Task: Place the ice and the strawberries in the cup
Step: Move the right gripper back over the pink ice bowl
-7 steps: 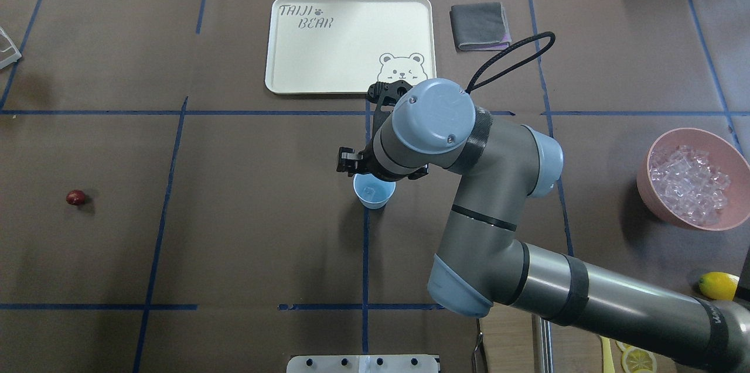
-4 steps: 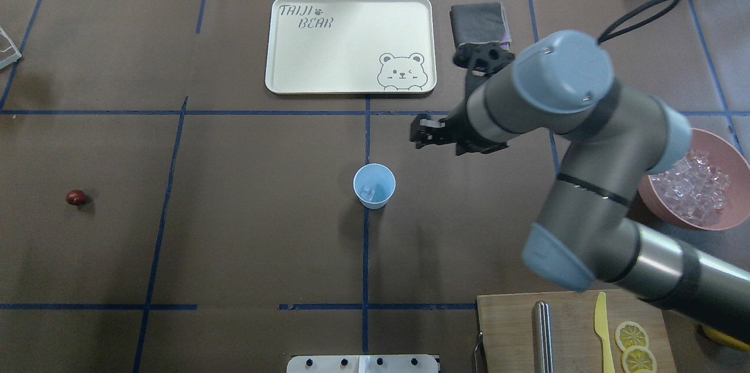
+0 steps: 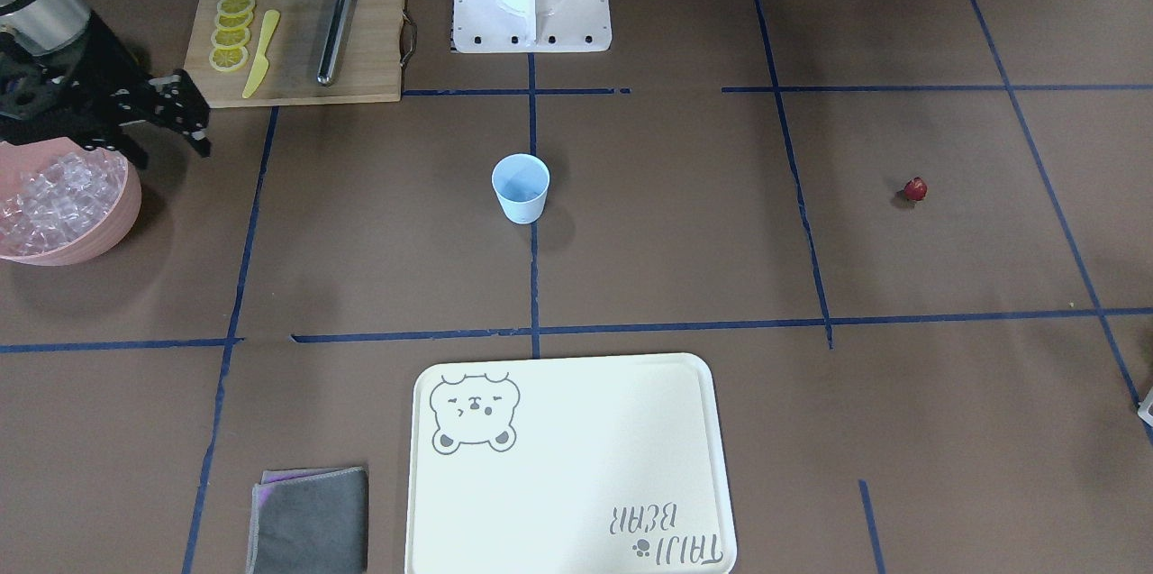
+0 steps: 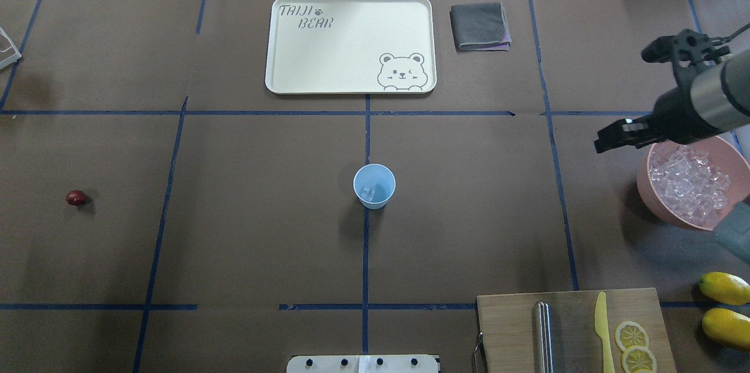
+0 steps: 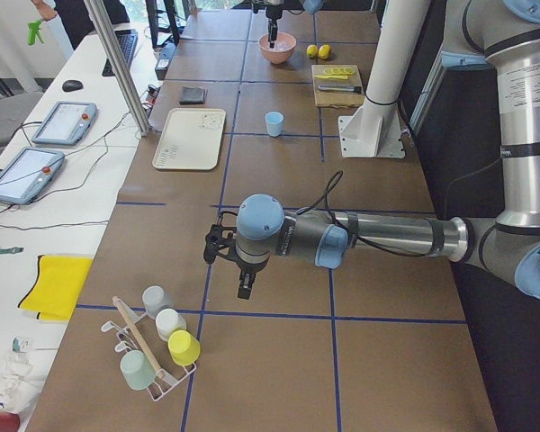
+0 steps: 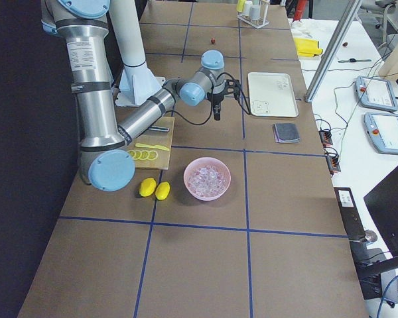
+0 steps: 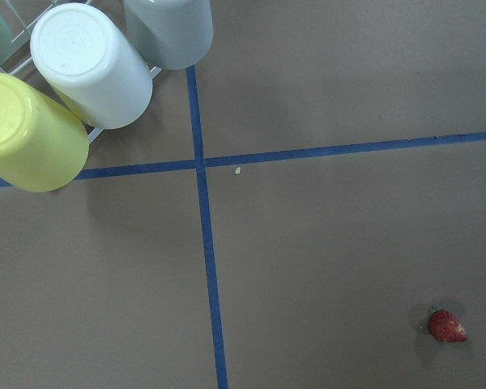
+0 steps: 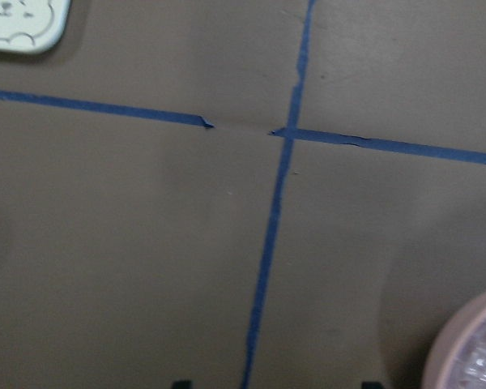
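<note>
We see right gripper (image 4: 606, 141) empty, jaws apart, just left of pink bowl (image 4: 644, 188) holding ice (image 4: 688, 182). Left gripper (image 5: 239, 270): jaws, cannot tell. Cup (image 4: 374, 185) centre, strawberry (image 4: 75, 198) far left. Risk: slick cube squirts from pinch; fingers clip bowl rim.

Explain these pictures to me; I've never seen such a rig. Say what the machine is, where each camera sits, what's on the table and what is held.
Two robot arms stand at a taped brown table, each ending in a two-finger tool. Two cameras look down, one from behind the robot, one facing it; two sit at the table's ends; one rides each wrist. On the table: a pale blue cup holding an ice cube, a strawberry, a pink bowl of ice, a tray, a cloth, a board with lemon slices, two lemons. The right tool hangs open and empty near the bowl. The left tool is near some upturned cups; open or shut, I cannot tell.
</note>
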### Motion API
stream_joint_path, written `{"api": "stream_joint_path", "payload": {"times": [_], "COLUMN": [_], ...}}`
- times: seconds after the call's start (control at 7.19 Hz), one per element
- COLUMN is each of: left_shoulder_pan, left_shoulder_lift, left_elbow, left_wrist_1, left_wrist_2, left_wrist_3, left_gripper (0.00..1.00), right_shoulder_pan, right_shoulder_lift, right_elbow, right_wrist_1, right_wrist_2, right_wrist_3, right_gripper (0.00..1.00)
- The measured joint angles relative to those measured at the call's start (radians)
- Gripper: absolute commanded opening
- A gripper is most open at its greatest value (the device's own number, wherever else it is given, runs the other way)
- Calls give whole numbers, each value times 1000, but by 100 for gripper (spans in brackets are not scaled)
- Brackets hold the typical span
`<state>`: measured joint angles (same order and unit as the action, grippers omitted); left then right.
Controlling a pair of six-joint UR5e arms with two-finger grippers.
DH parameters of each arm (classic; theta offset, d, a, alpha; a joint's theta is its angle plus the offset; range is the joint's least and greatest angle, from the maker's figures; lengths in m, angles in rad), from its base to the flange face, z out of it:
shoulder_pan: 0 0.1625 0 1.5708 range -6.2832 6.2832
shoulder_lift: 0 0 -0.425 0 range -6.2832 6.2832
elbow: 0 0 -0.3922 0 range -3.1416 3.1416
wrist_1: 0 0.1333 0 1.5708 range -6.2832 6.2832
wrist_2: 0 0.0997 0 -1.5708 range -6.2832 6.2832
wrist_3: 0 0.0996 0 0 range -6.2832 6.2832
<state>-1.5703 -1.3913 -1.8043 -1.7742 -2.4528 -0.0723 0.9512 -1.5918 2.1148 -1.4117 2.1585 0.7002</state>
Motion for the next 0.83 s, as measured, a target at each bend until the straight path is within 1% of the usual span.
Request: {"api": "stream_joint_path", "payload": {"times": [0.14,0.28,0.42,0.7,0.83], "left_shoulder_pan": [0,1,1,1,1], "left_shoulder_lift": [0,0,0,0,0], "left_elbow": [-2,-2,-2,-2,-1], "left_wrist_1": [-4,-7,-9,-10,-10], "left_wrist_2": [0,0,0,0,0], "left_wrist_3": [-1,-1,-1,-1,-1], "left_gripper": [100,100,100,100,100], "right_shoulder_pan": [26,38,42,44,44], "right_shoulder_lift": [-78,-132,-157,-177,-179], "right_elbow": [-1,-16,-48,-123,-145], "right_wrist_1": [21,45,75,146,162], "right_wrist_2": [7,11,16,79,96], "right_wrist_3": [-115,-199,-241,-267,-270], "right_gripper": [76,76,76,76,75]}}
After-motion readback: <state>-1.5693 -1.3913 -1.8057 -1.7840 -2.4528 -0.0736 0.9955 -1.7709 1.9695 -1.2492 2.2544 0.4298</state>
